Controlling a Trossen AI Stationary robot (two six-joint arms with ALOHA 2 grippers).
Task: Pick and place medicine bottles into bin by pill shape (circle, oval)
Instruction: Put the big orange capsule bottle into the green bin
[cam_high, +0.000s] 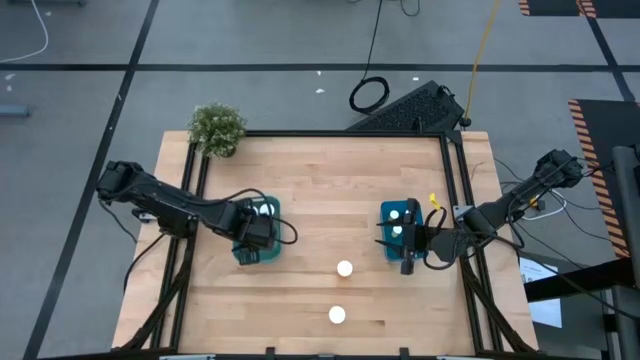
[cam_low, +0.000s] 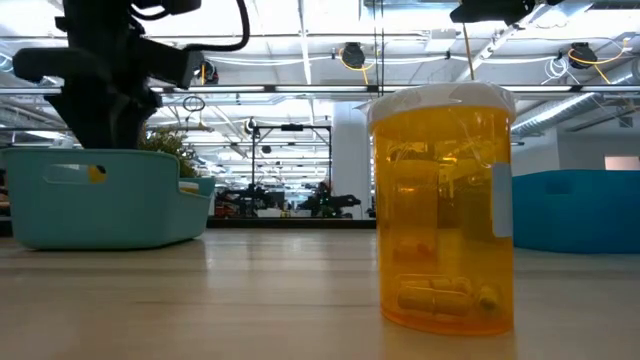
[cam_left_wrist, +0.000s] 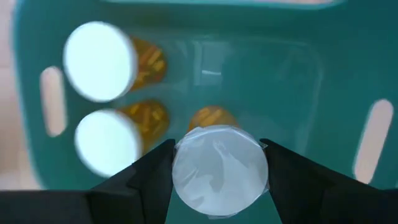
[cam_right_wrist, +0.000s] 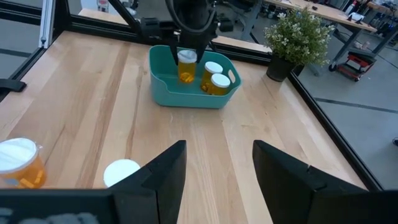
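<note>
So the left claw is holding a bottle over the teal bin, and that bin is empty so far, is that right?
Not quite. The left claw does hold a bottle over the teal bin, but the bin is not empty: the left wrist view shows two white-capped amber bottles already inside it. The right wrist view shows the same.

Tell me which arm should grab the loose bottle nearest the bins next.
Right, probably. The right gripper is open, empty and close to that amber bottle. The left gripper is shut on another bottle over the left teal bin.
</note>
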